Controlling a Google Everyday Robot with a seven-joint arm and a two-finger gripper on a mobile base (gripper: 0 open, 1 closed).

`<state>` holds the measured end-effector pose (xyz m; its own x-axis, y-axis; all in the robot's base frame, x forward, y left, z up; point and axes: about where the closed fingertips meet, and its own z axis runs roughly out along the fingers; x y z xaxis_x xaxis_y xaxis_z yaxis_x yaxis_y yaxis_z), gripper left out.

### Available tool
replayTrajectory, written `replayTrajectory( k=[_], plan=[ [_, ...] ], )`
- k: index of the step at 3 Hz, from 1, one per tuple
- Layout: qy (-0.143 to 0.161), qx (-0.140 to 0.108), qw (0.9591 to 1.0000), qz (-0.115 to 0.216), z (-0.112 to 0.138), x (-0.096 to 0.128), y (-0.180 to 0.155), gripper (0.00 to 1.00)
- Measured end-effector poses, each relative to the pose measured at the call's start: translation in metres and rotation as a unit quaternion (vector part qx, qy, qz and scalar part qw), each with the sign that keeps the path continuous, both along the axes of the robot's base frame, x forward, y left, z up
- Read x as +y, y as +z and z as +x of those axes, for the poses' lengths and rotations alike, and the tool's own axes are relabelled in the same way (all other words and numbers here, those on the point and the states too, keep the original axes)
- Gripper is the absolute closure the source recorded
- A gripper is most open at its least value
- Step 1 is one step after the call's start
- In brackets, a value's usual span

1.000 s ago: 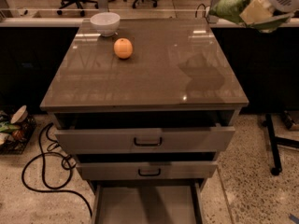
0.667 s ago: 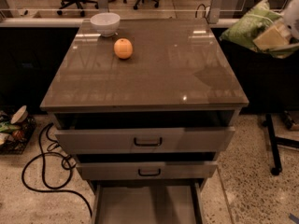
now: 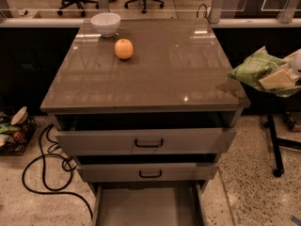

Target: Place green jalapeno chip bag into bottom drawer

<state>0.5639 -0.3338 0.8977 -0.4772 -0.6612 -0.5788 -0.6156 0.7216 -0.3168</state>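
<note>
At three o'clock the gripper has its jaws clamped on the green jalapeno chip bag; the bottom drawer sits open at six.

Gripper: seen at the right edge of the scene, held in the air at mid height.
Arm: cut off by the right edge; only a white rounded part is seen behind the gripper.
Pose: pointed leftward into the scene.
Fingers: one pale finger is laid across the bag; the other is hidden.
Grip: the bag is clamped and carried clear of any surface.
</note>
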Motion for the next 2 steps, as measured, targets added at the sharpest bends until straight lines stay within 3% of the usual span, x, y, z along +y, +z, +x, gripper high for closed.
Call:
replayTrajectory(
  k=[1,2],
  plan=[
    [0.000,0.000,1.0000,0.000,0.0000,0.0001,0.0000,1.00],
    [0.033,0.013,0.9994,-0.004,-0.0044,0.0083,-0.0019,1.00]
  ],
)
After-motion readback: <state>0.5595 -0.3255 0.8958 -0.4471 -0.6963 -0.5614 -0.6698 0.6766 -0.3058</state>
